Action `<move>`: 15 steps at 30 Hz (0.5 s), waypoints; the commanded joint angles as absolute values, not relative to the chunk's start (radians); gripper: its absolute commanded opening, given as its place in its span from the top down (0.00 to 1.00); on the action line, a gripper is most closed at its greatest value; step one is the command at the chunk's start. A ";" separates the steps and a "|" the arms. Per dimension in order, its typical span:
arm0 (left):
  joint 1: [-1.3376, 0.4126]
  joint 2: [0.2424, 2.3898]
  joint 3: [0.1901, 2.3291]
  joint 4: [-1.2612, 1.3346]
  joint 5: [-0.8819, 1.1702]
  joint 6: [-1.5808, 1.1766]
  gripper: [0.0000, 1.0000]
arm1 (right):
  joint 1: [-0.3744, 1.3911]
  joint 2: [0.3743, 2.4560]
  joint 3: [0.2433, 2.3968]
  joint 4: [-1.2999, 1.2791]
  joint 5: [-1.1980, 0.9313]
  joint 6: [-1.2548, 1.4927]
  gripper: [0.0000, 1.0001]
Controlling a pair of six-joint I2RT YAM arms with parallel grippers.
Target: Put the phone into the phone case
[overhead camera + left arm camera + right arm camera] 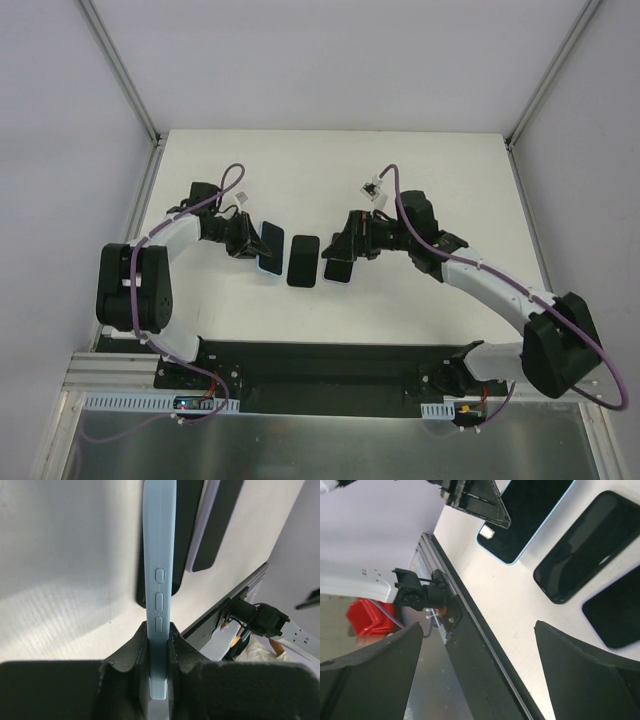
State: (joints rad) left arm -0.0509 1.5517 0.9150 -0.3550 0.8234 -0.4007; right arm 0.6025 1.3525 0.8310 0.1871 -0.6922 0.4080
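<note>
Black phone (302, 261) case lies flat on the white table (420, 180), between two other dark slabs. To its left is the light blue phone. The left gripper (245, 240) is clamped on one end of the phone, its fingers (135, 650) pinching it front to back just below the three button bumps. To the case's right lies a dark slab with a pale lavender edge (338, 268). The right gripper (340, 245) hovers high above that slab with its fingers (375, 670) spread wide apart, holding nothing.
</note>
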 commanded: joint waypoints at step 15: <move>-0.032 1.881 1.012 -0.502 0.586 -0.374 1.00 | 0.606 1.071 0.874 -0.192 -0.545 0.181 0.04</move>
State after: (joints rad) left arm -0.0429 1.8229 1.0088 -0.4294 0.8104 -0.3565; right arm 0.6025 1.1133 0.8421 -0.1379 -0.5800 0.2230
